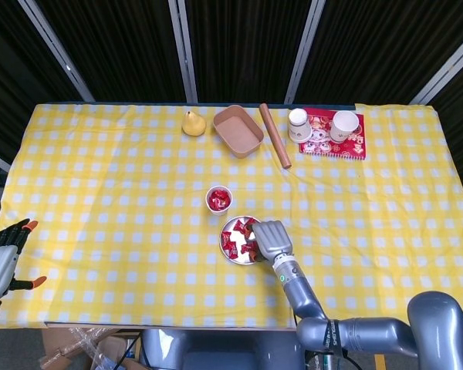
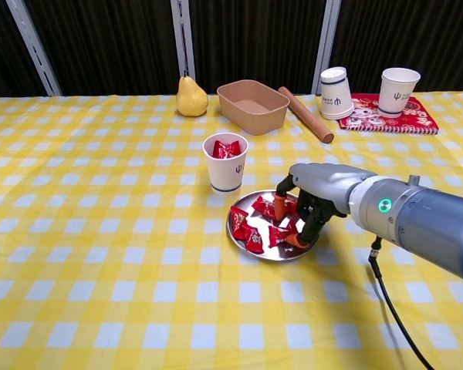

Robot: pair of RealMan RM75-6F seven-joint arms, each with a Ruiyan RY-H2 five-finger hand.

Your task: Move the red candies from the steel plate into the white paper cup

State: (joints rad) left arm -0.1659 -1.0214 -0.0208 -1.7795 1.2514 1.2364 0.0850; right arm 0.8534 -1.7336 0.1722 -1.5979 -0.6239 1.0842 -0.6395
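Yellow-checked surface (image 2: pixel 100 231): light, crinkly, slippery red candies (image 2: pixel 251 231) in steel plate (image 2: pixel 274 257); right hand (image 2: pixel 312 202) curled over them, grasp unclear; pinch wrapper middles.

right robot hand (image 2: pixel 312 202): palm down, fingers curled | left robot hand (image 1: pixel 3 258): fingers apart, holding nothing

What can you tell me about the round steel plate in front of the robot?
The round steel plate is shallow, shiny metal, lying flat on the yellow checked tablecloth, just in front of the white paper cup. Several red wrapped candies lie in it. The right hand reaches over its right side, fingertips down among the candies.
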